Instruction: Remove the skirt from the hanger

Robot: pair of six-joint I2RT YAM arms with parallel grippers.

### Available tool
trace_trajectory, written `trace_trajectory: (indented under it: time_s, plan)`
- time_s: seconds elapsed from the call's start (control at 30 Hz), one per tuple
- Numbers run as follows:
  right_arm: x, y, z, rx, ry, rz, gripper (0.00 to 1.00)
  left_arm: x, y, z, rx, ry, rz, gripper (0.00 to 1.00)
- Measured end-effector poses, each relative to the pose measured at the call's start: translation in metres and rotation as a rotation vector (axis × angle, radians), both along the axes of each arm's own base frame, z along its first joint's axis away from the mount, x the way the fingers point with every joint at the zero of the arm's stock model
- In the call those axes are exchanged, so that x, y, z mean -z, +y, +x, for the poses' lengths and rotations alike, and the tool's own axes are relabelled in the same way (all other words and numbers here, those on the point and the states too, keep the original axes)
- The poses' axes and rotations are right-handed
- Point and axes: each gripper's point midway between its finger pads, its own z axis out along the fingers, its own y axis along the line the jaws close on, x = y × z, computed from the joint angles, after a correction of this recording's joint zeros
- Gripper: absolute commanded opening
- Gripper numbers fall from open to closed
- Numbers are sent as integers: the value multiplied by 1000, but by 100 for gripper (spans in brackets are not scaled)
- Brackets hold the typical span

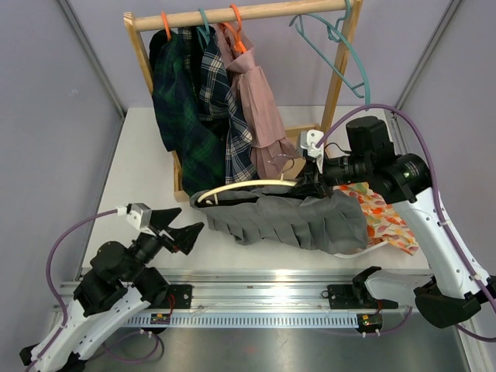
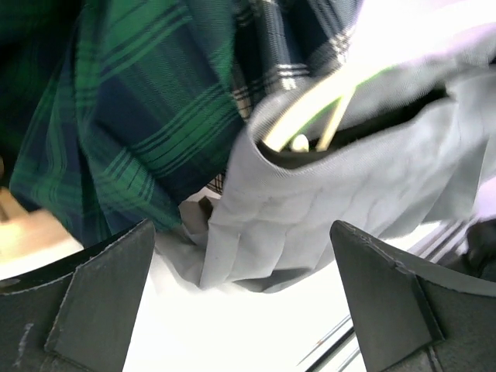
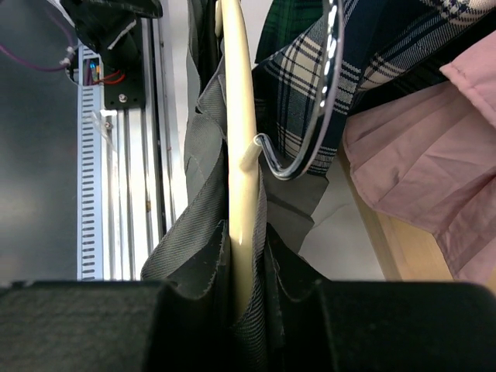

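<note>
Currently: right end effector (image 1: 314, 184) pinches the cream hanger (image 1: 240, 186); grey skirt (image 1: 294, 221) hangs on it, low over the counter (image 1: 139, 155). Left end effector (image 1: 180, 226) spread wide, empty, near the skirt's left end.

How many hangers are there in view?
5. On the rail, holding clothes: orange, teal, orange; an empty teal one at the right. A cream one in the grey skirt. More may be hidden.
</note>
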Motion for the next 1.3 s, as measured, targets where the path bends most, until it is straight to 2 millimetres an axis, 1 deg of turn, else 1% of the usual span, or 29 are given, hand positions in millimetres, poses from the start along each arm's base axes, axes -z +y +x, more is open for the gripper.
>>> trace_trajectory:
  time_s: [0.13,0.23,0.27,0.3,0.33,0.37,0.4,0.43,0.47,0.5,0.6,0.7,0.8,0.83,0.87,0.93,0.97,1.0,1.03,1.07,1.1,1.13,1.2,1.23,1.3]
  plan:
    - [-10,4,-3,-10,25,34,0,3,-13,-4,90,-46,121,92]
    - [-22,7,-5,-19,29,63,0,10,-25,4,128,-36,239,91]
    - [-26,7,-6,-23,28,73,0,15,-28,9,131,-32,277,89]
    - [-30,8,-7,-26,30,84,0,19,-30,12,134,-32,308,84]
    - [-33,8,-8,-27,31,92,0,23,-31,15,134,-36,337,66]
    - [-36,8,-9,-30,35,101,0,24,-32,18,133,-47,353,44]
    - [-38,8,-10,-31,41,109,0,25,-33,20,131,-62,364,29]
    - [-39,7,-10,-29,46,115,0,24,-34,23,126,-85,366,10]
    - [-41,7,-10,-27,54,121,0,23,-35,25,120,-102,365,1]
    - [-43,6,-10,-24,59,127,0,22,-36,28,116,-120,365,0]
    - [-49,4,-9,-16,72,146,0,23,-40,33,106,-147,342,0]
    - [-58,2,-7,-8,81,168,0,35,-42,37,87,-119,305,0]
    - [-80,-3,1,11,91,227,0,52,-43,37,67,-43,247,0]
    - [-88,-5,6,22,98,253,0,54,-45,36,73,-31,225,0]
    - [-94,-7,10,32,111,275,0,53,-48,34,81,-27,186,0]
    - [-99,-8,15,41,142,298,0,45,-50,30,90,-33,114,1]
    - [-100,-9,16,44,154,304,0,41,-50,29,89,-37,85,9]
    - [-99,-8,18,47,163,306,0,38,-49,28,87,-44,66,21]
    - [-99,-8,19,50,164,306,0,35,-47,27,80,-46,52,47]
    - [-99,-9,21,57,163,305,0,34,-43,27,68,-52,48,62]
    - [-98,-11,23,68,155,302,0,33,-40,27,56,-57,46,72]
    - [-97,-12,26,77,142,298,0,32,-37,26,49,-58,50,79]
    - [-93,-15,32,97,109,278,0,25,-32,23,45,-67,68,83]
    - [-91,-16,34,99,95,268,0,17,-28,20,48,-79,91,87]
    - [-81,-18,39,99,64,238,0,-5,-20,12,55,-115,119,88]
